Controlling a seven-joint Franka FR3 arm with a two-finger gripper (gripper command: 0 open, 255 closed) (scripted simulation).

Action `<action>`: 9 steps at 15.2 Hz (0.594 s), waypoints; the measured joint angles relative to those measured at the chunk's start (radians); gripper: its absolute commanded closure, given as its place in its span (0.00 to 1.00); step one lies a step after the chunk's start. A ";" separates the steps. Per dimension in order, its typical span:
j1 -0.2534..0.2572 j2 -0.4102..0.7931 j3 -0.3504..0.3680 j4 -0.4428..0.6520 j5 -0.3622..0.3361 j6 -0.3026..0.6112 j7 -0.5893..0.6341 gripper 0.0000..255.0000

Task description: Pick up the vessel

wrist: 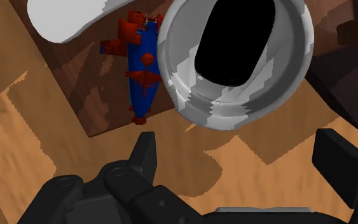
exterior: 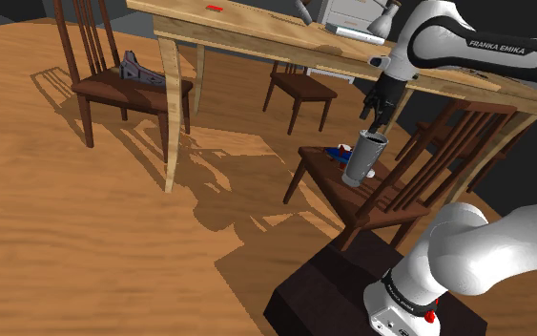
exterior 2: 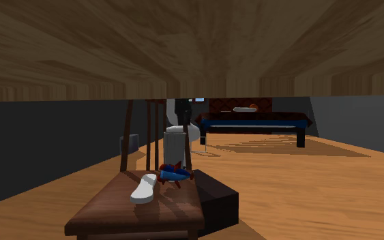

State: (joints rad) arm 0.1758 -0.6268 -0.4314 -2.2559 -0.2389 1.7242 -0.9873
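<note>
The vessel point(exterior: 362, 158) is a tall grey tumbler standing upright on a dark wooden chair seat point(exterior: 325, 181), its mouth open upward. My black gripper point(exterior: 375, 126) hangs just above its rim. In the wrist view the fingers point(wrist: 144, 153) stand apart and open with nothing between them, and the vessel's round rim point(wrist: 182, 76) lies just beyond them. In the second exterior view the vessel point(exterior 2: 175, 146) stands at the back of the chair seat point(exterior 2: 108, 211).
A red and blue toy plane point(exterior: 337, 151) and a white object point(exterior: 372, 174) lie on the seat beside the vessel. The chair's slatted back point(exterior: 447, 153) rises close by. A wooden table point(exterior: 257, 33) stands beyond the chair. My dark stand point(exterior: 338, 286) is near the chair.
</note>
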 measured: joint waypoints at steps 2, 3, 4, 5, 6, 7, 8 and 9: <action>0.001 0.001 -0.010 -0.017 -0.008 0.019 -0.017 0.00; 0.001 0.001 -0.013 -0.029 -0.011 0.031 -0.020 0.00; 0.000 0.000 -0.017 -0.041 -0.013 0.043 -0.022 0.00; -0.002 -0.002 -0.019 -0.056 -0.016 0.056 -0.022 0.00; -0.002 -0.001 -0.022 -0.073 -0.019 0.074 -0.021 0.00; -0.003 -0.002 -0.024 -0.083 -0.020 0.082 -0.020 0.00; -0.003 -0.001 -0.025 -0.088 -0.021 0.088 -0.021 1.00; -0.004 -0.002 -0.026 -0.091 -0.022 0.091 -0.021 1.00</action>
State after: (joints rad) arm 0.1722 -0.6283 -0.4571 -2.3464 -0.2605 1.8147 -1.0079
